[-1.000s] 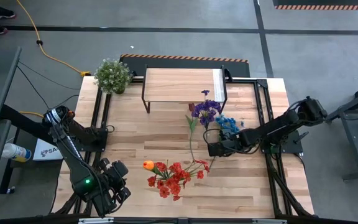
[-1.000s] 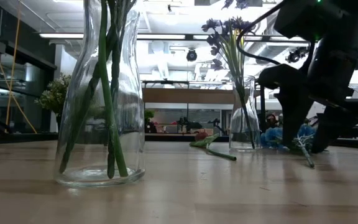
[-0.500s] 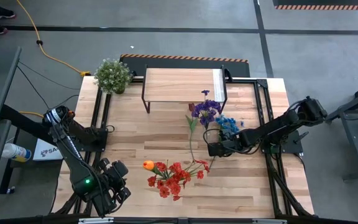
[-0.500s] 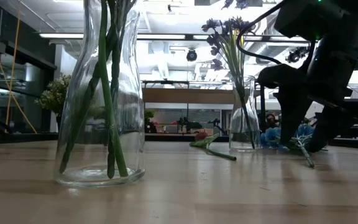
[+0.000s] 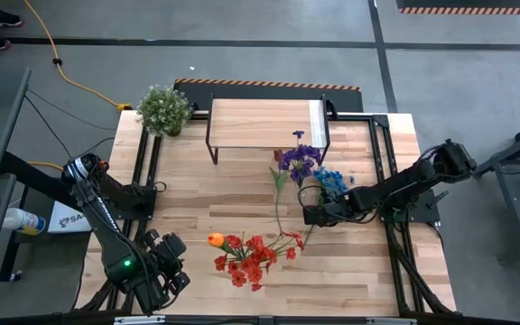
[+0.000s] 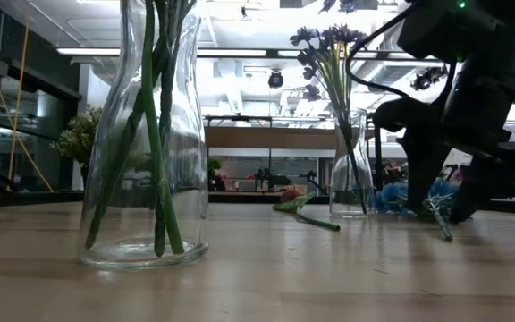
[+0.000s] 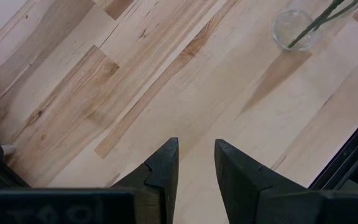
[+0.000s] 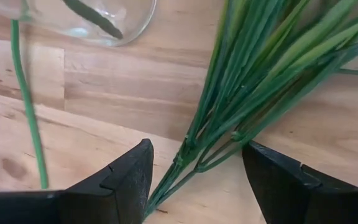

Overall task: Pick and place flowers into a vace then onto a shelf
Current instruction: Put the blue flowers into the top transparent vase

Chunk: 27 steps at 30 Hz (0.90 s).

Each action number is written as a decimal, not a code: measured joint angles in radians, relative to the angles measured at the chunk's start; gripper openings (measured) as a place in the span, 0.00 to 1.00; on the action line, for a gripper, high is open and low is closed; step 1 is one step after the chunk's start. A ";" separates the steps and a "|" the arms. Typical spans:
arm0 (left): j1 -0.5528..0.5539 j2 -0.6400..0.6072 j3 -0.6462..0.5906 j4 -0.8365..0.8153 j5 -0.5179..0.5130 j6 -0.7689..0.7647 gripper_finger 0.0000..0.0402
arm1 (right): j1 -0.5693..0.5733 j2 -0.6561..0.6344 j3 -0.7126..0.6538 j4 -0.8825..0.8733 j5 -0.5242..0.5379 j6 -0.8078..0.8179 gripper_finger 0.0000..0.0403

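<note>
Step in hand: the right pincer (image 5: 312,216) is low over the wood-plank tabletop (image 5: 197,203), fingers spread wide on either side of the green stem bundle (image 8: 229,118) of the blue flowers (image 5: 330,180); nothing is gripped yet, so this reads as the approach to a pick.
Right pincer state: open, the stems lying between its two dark fingers (image 8: 120,180) but apparently untouched by them.
Left pincer (image 7: 191,168): parked at the near left corner of the tabletop, fingers slightly apart, empty, over bare wood.
Flowers: the blue bunch lies flat just beside the clear glass vase with purple flowers (image 5: 301,171); the red and orange blooms (image 5: 246,255) stand in the second clear glass vase (image 6: 146,134) near the front edge; one loose thin green stem (image 5: 280,203) lies on the wood between the two vases.
Shelf: the low stand with a light wood top and white end strip (image 5: 264,122) is at the far side, with nothing on it.
Next move, as a judgement: close on the stems, lift, tilt them upright and thread them into the purple vase's neck.
Room: the glass vase sits very near the right pincer, so a sideways swing could knock it; above is free. The bushy green potted plant (image 5: 163,108) is well apart.
</note>
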 joint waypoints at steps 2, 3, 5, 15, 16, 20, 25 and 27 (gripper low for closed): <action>0.000 0.000 0.000 0.000 0.000 0.000 0.34 | 0.000 -0.002 -0.013 0.021 -0.006 0.014 0.59; 0.000 0.000 0.000 0.000 0.000 0.000 0.34 | 0.000 -0.002 -0.019 0.029 -0.007 0.019 0.59; 0.000 0.000 0.000 0.000 0.000 0.000 0.34 | -0.001 -0.001 -0.022 0.038 -0.009 0.020 0.59; 0.000 0.000 0.000 0.000 -0.002 0.005 0.34 | -0.031 0.000 -0.025 0.036 -0.049 0.031 0.50; 0.000 0.000 0.000 0.000 -0.002 0.005 0.34 | -0.032 0.000 -0.025 0.036 -0.050 0.031 0.47; 0.000 0.000 0.000 0.000 -0.003 0.007 0.34 | -0.033 0.002 -0.026 0.051 -0.048 0.031 0.39; 0.000 0.000 0.000 -0.001 -0.006 0.008 0.34 | -0.033 0.002 -0.026 0.060 -0.041 0.030 0.31; 0.000 0.000 0.000 0.000 -0.010 0.008 0.34 | -0.033 0.002 -0.026 0.061 -0.038 0.030 0.28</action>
